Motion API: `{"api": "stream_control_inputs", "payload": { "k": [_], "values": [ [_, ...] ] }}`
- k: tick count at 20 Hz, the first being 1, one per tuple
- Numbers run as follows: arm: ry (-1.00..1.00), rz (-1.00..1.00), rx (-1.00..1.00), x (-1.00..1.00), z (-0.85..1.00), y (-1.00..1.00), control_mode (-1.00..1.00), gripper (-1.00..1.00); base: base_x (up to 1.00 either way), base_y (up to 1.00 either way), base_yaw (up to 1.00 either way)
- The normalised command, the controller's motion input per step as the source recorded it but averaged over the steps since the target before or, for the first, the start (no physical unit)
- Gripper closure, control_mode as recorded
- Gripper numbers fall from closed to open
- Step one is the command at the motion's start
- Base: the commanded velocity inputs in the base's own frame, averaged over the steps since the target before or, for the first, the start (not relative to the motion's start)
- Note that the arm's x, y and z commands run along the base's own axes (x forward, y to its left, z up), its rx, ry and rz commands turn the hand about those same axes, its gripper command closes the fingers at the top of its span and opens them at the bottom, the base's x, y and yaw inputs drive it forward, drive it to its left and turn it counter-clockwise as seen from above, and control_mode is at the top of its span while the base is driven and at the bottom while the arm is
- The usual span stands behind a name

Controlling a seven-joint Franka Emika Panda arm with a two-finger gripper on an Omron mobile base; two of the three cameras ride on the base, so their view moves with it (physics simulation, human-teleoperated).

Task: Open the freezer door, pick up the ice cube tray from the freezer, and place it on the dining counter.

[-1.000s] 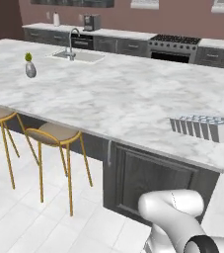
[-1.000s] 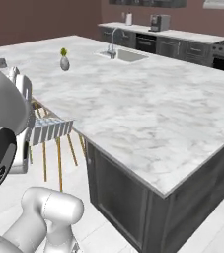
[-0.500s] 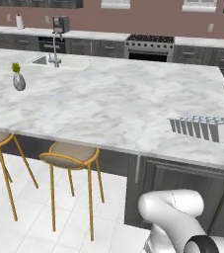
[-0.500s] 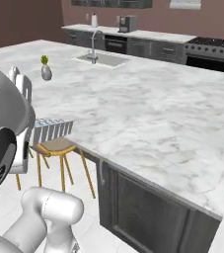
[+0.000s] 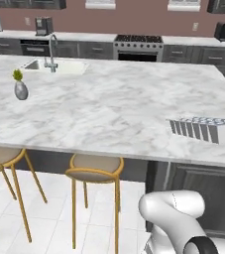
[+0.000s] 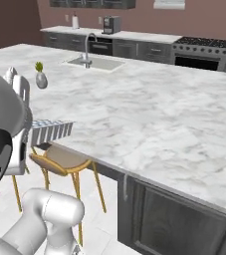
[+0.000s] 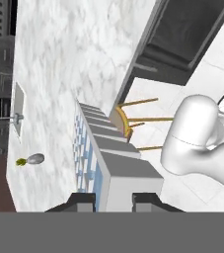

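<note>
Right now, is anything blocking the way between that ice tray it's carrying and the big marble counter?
Nothing visible does. The gripper is shut on the ice cube tray, held at the near edge of the dining counter. The marble beside it is bare; the small vase stands far off.

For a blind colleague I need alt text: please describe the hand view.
The jaws are shut on the ice cube tray, a grey tray with pale blue cells, above the edge of the marbled dining counter. A small vase and sink lie on the counter.

Grey ice cube tray (image 7: 114,163) w/ pale blue cells; white-grey marbled dining counter (image 5: 119,104).
</note>
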Motion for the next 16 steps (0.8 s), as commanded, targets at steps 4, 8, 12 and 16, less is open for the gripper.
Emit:
{"api": "stream_control_inputs", "payload": {
  "k": [4,8,12,16],
  "values": [
    [0.00,0.00,0.00,0.00,0.00,0.00,1.00,1.00,0.63,0.42,-0.17],
    [0.00,0.00,0.00,0.00,0.00,0.00,1.00,1.00,0.76,0.13,-0.05],
    [0.00,0.00,0.00,0.00,0.00,0.00,1.00,1.00,0.82,0.00,0.00],
    [0.00,0.01,0.01,0.93,-0.24,-0.01,-1.00,1.00,0.00,0.00,0.00]
  ]
}}
